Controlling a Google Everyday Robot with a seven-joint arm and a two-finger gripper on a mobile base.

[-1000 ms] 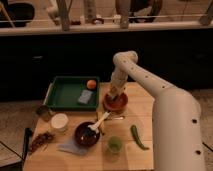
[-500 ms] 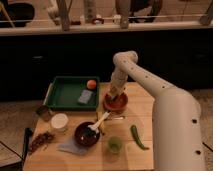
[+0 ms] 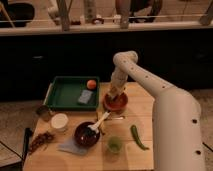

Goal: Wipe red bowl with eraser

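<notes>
while the gripper point(image 3: 115, 93) reaches down into the red bowl point(image 3: 115, 102) at the table's far edge, just right of the green tray point(image 3: 59, 92), the wiping step looks in hand. i judge the eraser point(image 3: 114, 91) sits pinched at its tip, though that is hard to make out. next: rub around the inside.

Gripper point(image 3: 114, 93) presses tan eraser point(image 3: 114, 97) into orange-red bowl point(image 3: 115, 103).
</notes>
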